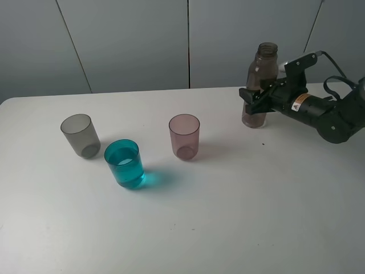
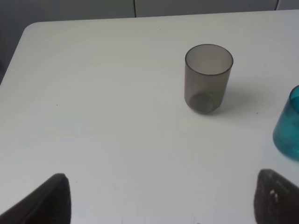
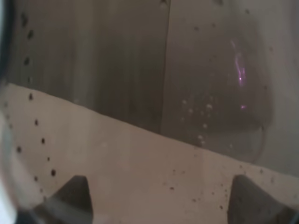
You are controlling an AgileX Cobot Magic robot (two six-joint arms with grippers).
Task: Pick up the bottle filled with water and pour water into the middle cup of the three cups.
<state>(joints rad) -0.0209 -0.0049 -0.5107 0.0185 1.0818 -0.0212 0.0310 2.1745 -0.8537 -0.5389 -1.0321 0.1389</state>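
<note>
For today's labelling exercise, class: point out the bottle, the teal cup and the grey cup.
bottle (image 1: 262, 67): exterior high view, shoulder below the neck.
teal cup (image 1: 124, 164): exterior high view, middle of its side wall.
grey cup (image 2: 208, 81): left wrist view, middle of its side wall.

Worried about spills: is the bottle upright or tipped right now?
Upright: the bottle stands neck-up, base on the table, the right gripper shut around its middle.

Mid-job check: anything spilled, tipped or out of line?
No spill or tip-over shows. Only oddity: the teal cup sits nearer the camera than the grey cup and pink cup, breaking their row. The bottle is upright in the right gripper.
</note>
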